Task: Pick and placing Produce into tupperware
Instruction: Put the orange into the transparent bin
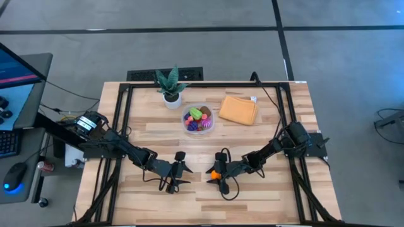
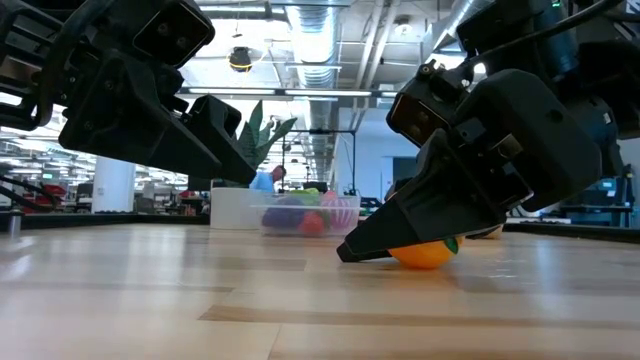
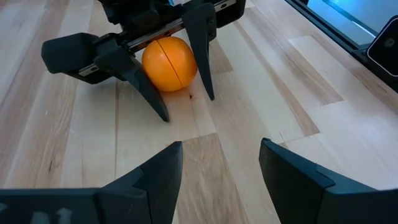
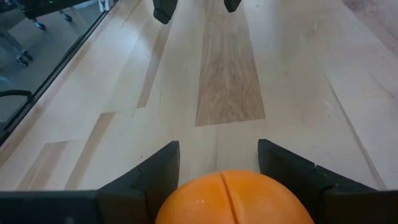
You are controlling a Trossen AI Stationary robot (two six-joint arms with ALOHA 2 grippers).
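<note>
Orange toy fruit fills the near edge of the right wrist view, sitting between the right pincer's dark fingers, which stand apart on either side of it, tips on the wood. Ahead lies a long run of bare planks, and at the far end the two fingertips of the left pincer face back this way.

Over to the left wrist view: the left pincer hangs with its fingers spread and nothing between them. Beyond a short stretch of bare board, the right pincer straddles the orange fruit, one finger on each side; whether the pads press on it I cannot tell.

From above, both arms reach in over the near half of the tabletop, pincers facing each other across a small gap. The left pincer is left of centre and the right pincer is just right of it, with the orange fruit under it. The tupperware sits well apart toward the far edge, holding a heap of coloured produce. A potted plant stands just to its left, a folded orange cloth to its right. Grey floor surrounds the frame; a desk with a monitor is off to the left.

At tabletop level, the fruit rests on the wood under the right pincer, the tub behind it.
</note>
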